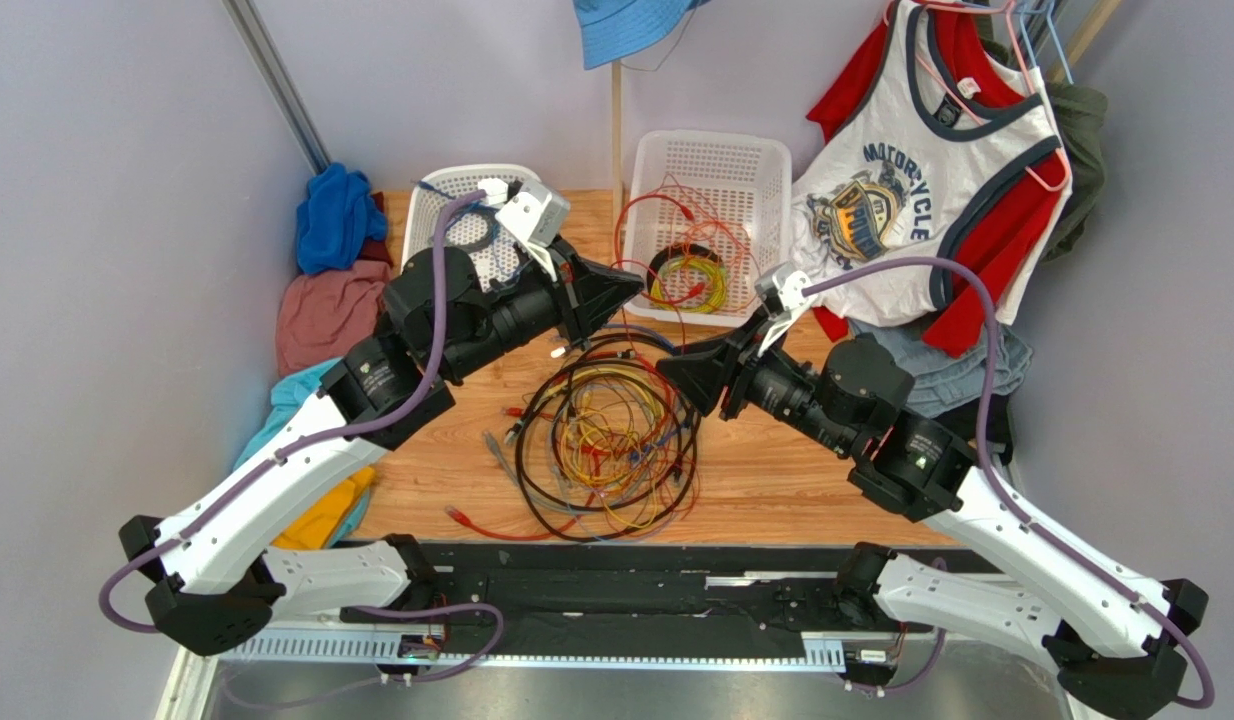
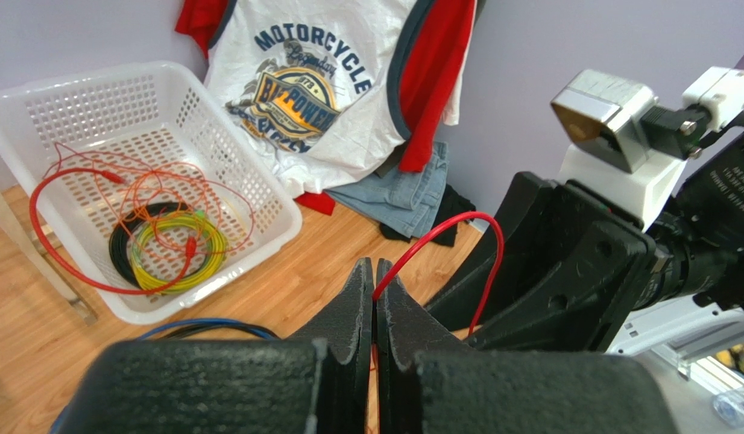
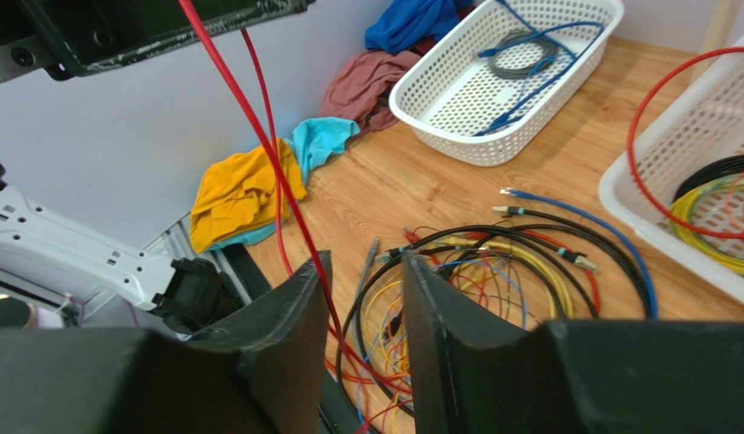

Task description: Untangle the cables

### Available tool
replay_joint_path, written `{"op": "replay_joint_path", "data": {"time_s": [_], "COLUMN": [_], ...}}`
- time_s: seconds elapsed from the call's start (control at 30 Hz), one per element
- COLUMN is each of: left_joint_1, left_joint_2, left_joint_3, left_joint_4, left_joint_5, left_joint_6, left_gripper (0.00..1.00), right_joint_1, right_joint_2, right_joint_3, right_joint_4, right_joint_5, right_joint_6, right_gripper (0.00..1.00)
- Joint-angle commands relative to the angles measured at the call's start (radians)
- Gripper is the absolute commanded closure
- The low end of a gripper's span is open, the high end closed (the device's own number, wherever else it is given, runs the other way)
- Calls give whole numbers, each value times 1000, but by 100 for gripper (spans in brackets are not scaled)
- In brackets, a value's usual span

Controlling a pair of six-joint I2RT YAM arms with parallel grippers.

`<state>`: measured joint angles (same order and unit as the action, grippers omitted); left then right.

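Wood-grain bench (image 1: pixel 789 473), pale lilac walls (image 1: pixel 127 225) close in on three sides. The cables (image 1: pixel 608 435) are one tangled heap of black, yellow, red, orange and blue loops mid-bench, between the two arms.

Left gripper (image 2: pixel 376 276): jaws together, clamped on a red cable (image 2: pixel 457 221) that arcs out of the tips, held above the heap.

Right gripper (image 3: pixel 367 271): jaws apart, red cable runs down through the gap, not pinched.

Two white perforated baskets at the far edge:
- right basket (image 1: pixel 709 143): yellow-green and black coil (image 2: pixel 181 249) plus loose red and orange wire
- left basket (image 3: pixel 475 149): blue cable and a grey coil

Motorcycle tank top (image 1: pixel 894 195) hangs far right. Blue, rose, yellow and teal cloths (image 1: pixel 330 285) are piled along the left wall.
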<state>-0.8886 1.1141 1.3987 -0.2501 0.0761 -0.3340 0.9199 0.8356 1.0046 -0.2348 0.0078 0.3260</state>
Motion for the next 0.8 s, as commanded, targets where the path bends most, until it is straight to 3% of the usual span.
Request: {"op": "replay_joint_path", "data": {"time_s": [0.0,0.17,0.6,0.77], "left_joint_1": [0,0,0,0], "left_joint_2": [-8,3,26,27], "left_joint_3": [36,57,131,132], "left_joint_4": [18,6,-57,-41], "left_joint_5": [-4,1,-21,19], "left_joint_6": [15,16,55,29], "left_gripper": [100,100,100,100], "right_joint_1": [2,4,4,2], "right_joint_2": [-27,-32,-98,-40], "right_joint_3": [-52,-90,-159,-146], "right_joint_4": [89,135,195,183], "right_joint_5": [-77,-138,-170,-164], "right_joint_6": [2,8,15,-7], "right_gripper": [56,48,47,46]}}
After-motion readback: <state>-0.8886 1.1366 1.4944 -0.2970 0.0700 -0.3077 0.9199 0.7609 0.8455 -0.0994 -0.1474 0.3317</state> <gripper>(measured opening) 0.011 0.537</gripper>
